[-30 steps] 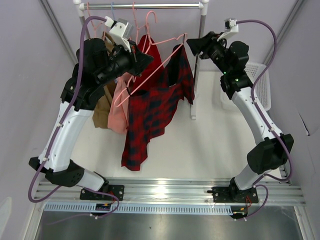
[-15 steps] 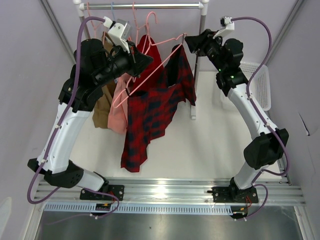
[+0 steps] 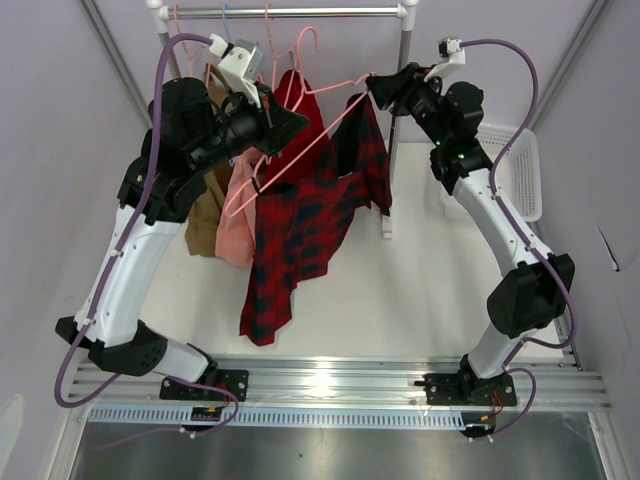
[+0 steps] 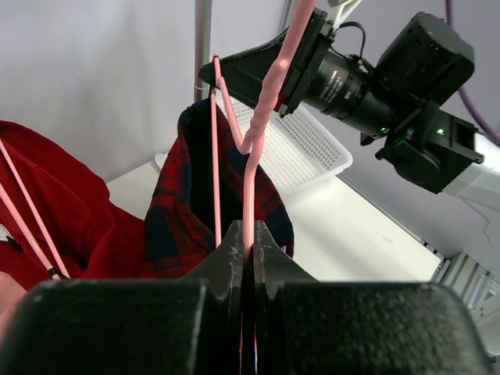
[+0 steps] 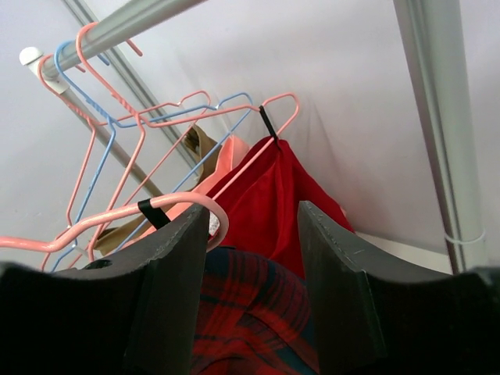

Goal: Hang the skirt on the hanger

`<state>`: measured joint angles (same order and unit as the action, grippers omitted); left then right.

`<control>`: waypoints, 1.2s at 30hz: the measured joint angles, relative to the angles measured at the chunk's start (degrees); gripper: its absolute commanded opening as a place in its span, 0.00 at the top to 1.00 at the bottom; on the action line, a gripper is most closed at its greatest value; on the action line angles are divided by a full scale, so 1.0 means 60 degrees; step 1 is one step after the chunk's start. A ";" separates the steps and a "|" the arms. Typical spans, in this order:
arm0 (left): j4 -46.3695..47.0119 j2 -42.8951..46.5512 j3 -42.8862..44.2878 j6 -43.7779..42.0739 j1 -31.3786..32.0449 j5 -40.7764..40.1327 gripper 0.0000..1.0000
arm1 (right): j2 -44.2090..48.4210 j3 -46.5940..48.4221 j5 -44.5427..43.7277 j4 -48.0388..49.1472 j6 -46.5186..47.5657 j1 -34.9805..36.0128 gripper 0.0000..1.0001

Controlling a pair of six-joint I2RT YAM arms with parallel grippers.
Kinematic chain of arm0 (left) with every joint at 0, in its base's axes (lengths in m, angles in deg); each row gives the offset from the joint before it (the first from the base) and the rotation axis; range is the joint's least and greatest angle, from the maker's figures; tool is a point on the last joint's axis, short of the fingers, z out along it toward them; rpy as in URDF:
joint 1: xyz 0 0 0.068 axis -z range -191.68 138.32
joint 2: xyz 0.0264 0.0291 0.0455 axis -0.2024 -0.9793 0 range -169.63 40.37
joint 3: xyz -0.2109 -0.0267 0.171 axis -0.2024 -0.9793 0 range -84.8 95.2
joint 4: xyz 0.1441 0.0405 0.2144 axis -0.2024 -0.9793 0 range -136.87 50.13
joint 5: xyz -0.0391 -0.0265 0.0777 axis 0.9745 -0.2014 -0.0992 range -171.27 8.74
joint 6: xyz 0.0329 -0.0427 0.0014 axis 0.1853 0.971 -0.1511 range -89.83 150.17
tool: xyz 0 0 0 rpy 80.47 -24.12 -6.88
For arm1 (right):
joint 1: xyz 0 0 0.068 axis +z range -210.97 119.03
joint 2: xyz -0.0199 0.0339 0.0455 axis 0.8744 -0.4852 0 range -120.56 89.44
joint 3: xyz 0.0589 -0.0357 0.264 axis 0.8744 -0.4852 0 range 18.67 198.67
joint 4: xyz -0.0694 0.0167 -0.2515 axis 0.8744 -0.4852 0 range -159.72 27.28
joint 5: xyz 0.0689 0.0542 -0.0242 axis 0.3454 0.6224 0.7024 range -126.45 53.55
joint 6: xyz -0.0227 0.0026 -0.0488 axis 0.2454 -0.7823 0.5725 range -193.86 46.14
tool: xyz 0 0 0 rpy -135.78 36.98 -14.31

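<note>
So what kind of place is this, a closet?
Probably a robot lab booth set up like a closet: a clothes rail hung with clothes, a white basket, and two robot arms bolted to a metal track.

Bare table (image 3: 420, 300) lies open between the hanging plaid skirt (image 3: 310, 215) and the right arm (image 3: 500, 220). The pink hanger (image 3: 300, 150) slants across the gap from left gripper (image 3: 298, 118) to right gripper (image 3: 372, 84). Left of it, hung garments (image 3: 238, 225) crowd the rail (image 3: 300, 12). The rack's upright post (image 3: 404, 40) stands behind the right gripper, seemingly close. A white basket (image 3: 520, 170) sits behind the right arm.
</note>
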<state>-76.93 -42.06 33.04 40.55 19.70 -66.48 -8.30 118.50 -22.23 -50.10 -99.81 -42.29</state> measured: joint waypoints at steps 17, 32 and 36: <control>-0.0186 0.0000 -0.0146 0.0131 0.0000 0.0171 1.00 | 0.0131 -0.1690 0.1388 0.2146 -0.1694 -0.0044 0.42; 0.0168 -0.0044 -0.0157 0.0204 0.0000 0.0146 1.00 | 0.0743 -0.1818 0.1668 0.1650 -0.1144 0.0499 0.40; 0.0226 -0.0175 -0.0120 0.0204 0.0000 0.0047 1.00 | 0.0896 -0.1818 0.1264 0.1115 -0.0725 0.0550 0.29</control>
<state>-75.58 -43.11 32.32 41.77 19.70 -66.19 -2.92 107.59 -14.65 -43.41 -104.16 -38.99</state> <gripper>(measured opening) 0.055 0.630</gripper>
